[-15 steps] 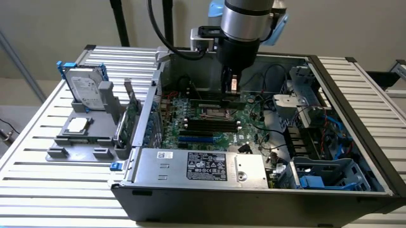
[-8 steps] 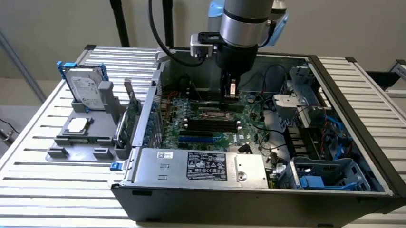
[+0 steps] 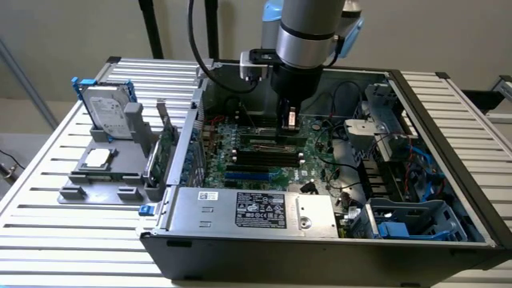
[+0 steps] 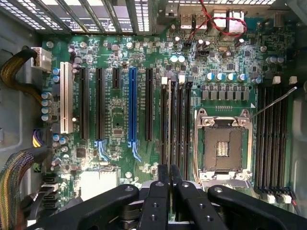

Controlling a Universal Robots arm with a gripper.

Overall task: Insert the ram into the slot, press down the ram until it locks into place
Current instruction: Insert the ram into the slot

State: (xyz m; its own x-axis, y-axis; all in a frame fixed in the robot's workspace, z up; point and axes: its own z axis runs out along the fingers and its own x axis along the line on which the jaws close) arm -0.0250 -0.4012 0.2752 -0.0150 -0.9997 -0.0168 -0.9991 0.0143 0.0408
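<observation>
Ram (image 3: 268, 143): a thin green strip, taken to be the stick, stood on edge in the bank of memory slots (image 4: 175, 120), on the motherboard (image 4: 115, 120) beside the processor socket (image 4: 223, 143).
Seating: I could not tell whether it was fully home or its end latches closed.
Step in hand: judged to be the pressing-down, since the stick appeared to be in its slot, not carried.
What the press calls for: force straight down along the slot line, with no tilt, until the latches at both ends catch.
Gripper (image 3: 289, 125): directly above one end of the strip, low inside the open computer case (image 3: 448, 150).
Jaws: pressed together in the wrist view (image 4: 169, 172), nothing pinched between them.
Contact: tips close over the slot bank; contact with the stick's top edge not confirmed.
Surroundings: a hard drive (image 3: 108, 111) stood on the slatted worktop (image 3: 48, 240), well apart.
</observation>
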